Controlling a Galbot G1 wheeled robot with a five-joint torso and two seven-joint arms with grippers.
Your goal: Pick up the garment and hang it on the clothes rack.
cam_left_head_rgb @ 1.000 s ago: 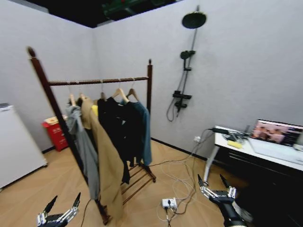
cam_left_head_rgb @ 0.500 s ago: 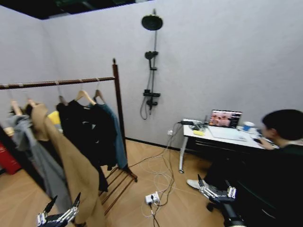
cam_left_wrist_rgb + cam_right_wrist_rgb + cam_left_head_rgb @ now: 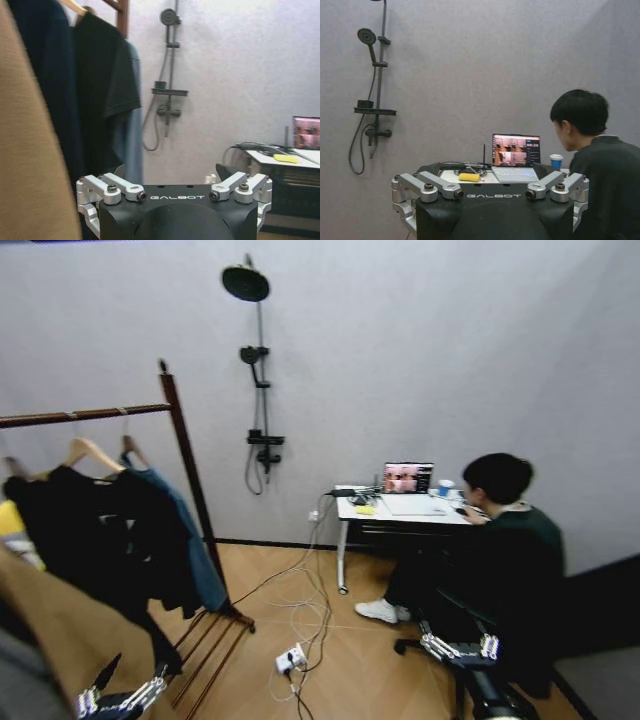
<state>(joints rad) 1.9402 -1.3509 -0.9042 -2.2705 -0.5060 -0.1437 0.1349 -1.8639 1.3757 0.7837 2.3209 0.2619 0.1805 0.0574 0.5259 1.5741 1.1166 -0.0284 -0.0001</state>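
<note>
Both grippers hang low, spread wide, holding nothing: left gripper [image 3: 125,692] below the hanging clothes, right gripper [image 3: 460,649] far off; the teal garment [image 3: 190,540] already hangs on the rack [image 3: 185,455], beside a black garment [image 3: 95,540]; grabbing the wrong one looks the likeliest slip.

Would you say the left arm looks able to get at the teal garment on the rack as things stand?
Probably not yet: the left pincer hangs low and open, while the teal garment sits higher up behind a black garment.
</note>
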